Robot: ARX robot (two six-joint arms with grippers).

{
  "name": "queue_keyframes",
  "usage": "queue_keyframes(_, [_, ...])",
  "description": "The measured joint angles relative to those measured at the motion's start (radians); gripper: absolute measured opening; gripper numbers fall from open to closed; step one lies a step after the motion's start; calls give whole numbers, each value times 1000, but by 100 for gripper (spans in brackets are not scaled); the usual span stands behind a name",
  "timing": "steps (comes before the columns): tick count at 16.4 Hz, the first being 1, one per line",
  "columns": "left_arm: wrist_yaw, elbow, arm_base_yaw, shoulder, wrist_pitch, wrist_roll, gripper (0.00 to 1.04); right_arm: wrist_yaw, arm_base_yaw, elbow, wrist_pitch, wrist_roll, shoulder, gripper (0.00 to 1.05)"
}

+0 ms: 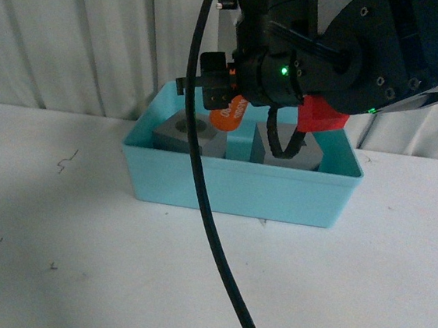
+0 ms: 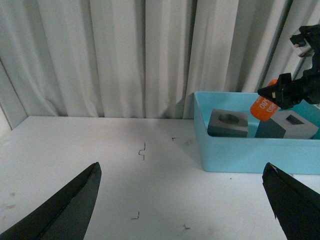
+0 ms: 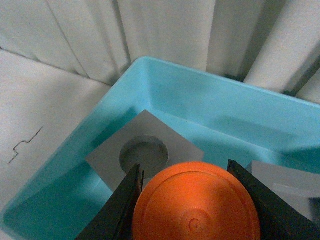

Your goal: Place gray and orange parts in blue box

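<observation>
Right wrist view: the right gripper [image 3: 192, 200] clamps the orange cylinder [image 3: 196, 202] at lower centre, directly above the blue box [image 3: 165, 90] — both gray cubes [image 3: 145, 150] already inside; left gripper [image 2: 185, 205] fingers apart.

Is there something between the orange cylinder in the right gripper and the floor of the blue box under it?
Partly. The orange cylinder, held by the right gripper, hangs over the blue box. The cube with the round hole and the second gray cube already lie inside it. Bare floor shows between them, and nothing covers the opening.
</observation>
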Motion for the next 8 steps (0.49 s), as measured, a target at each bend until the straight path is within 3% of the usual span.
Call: queue_keyframes(8, [0,0,0,0,0,0,98,20,6,19,-19,46,56,47])
